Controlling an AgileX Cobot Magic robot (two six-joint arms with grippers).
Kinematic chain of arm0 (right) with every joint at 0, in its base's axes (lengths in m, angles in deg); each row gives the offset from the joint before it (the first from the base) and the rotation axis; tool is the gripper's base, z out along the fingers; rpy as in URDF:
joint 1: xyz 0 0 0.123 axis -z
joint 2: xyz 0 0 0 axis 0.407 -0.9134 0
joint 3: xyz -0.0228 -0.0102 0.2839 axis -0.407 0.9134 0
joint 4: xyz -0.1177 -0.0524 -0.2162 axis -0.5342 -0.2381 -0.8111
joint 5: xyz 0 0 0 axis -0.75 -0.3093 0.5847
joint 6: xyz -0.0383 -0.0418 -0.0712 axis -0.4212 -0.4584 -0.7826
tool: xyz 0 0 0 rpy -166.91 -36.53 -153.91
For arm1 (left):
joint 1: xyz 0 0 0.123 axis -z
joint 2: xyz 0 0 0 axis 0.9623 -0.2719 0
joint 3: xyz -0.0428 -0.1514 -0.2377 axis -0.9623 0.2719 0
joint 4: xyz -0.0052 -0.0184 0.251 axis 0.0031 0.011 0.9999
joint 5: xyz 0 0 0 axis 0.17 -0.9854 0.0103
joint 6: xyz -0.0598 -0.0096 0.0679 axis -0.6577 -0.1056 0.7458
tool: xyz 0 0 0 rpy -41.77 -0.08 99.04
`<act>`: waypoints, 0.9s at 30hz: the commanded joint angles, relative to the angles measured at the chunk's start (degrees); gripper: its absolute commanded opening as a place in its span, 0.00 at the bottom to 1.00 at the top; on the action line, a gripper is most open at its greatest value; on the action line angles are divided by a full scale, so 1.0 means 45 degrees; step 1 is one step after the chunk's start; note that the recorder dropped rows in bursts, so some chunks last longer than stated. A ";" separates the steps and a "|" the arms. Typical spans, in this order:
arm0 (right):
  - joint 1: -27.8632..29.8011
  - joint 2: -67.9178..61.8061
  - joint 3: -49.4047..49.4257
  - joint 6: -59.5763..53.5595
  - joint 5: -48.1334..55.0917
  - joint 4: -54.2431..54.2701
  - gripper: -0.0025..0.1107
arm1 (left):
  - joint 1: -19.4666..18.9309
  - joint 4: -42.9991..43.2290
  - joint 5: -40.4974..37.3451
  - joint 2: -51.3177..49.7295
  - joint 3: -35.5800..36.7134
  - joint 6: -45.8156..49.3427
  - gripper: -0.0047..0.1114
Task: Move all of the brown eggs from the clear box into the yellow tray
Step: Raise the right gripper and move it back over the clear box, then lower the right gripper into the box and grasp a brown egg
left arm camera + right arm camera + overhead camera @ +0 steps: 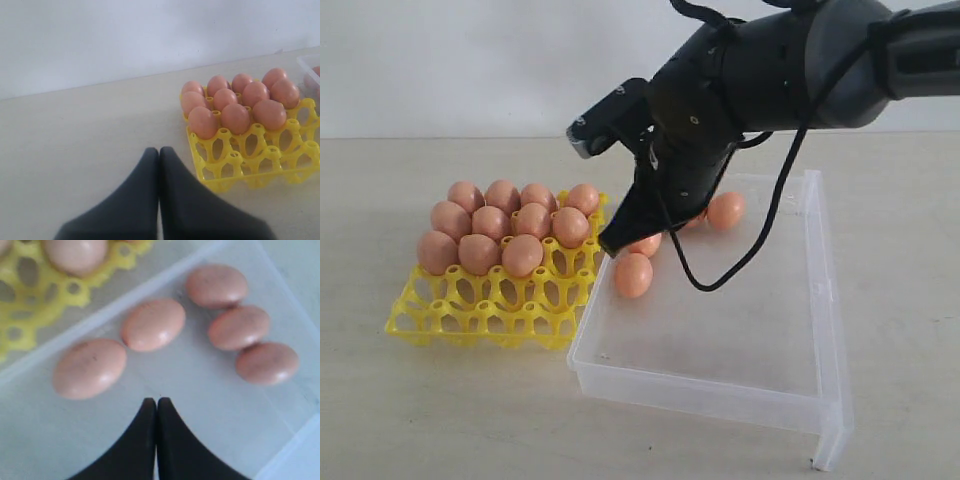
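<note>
Five brown eggs [152, 324] are seen lying on their sides on the floor of the clear box [720, 390], their long axes level with that floor. Two are laid roughly end to end along the wall next to the yellow tray [480, 320]. The other three are bunched flank to flank further in, their long axes turned much the same way as the first two. Eleven more eggs are seated upright in the tray's cups, long axes vertical, filling three rows at the far side of the tray, while the near cups are left bare. The tray is set just beside the box on the table [75, 150].

The right gripper [157, 402] is held over the box floor near the two eggs by the wall; its jaws are pressed together, nothing is gripped and no egg is touched. The left gripper [159, 150] is held above the table beside the tray, its jaws likewise pressed together and empty.
</note>
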 commanded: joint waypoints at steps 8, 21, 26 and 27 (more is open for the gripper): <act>0.2438 -0.0430 -0.0020 0.2213 0.0782 0.4782 0.38 | 0.0044 -0.0032 0.0048 0.0023 0.0039 -0.0124 0.00; 0.3490 -0.2163 -0.0020 -0.0786 -0.0514 1.3854 0.48 | 0.0044 -0.0032 0.0048 0.0023 0.0039 -0.0124 0.00; 0.3490 -0.2484 -0.0020 -0.0820 -0.0775 1.4862 0.48 | 0.0044 -0.0032 0.0048 0.0023 0.0039 -0.0124 0.00; 0.3490 -0.2573 -0.0020 -0.0821 -0.0825 1.4937 0.48 | 0.0044 -0.0032 0.0048 0.0023 0.0039 -0.0124 0.00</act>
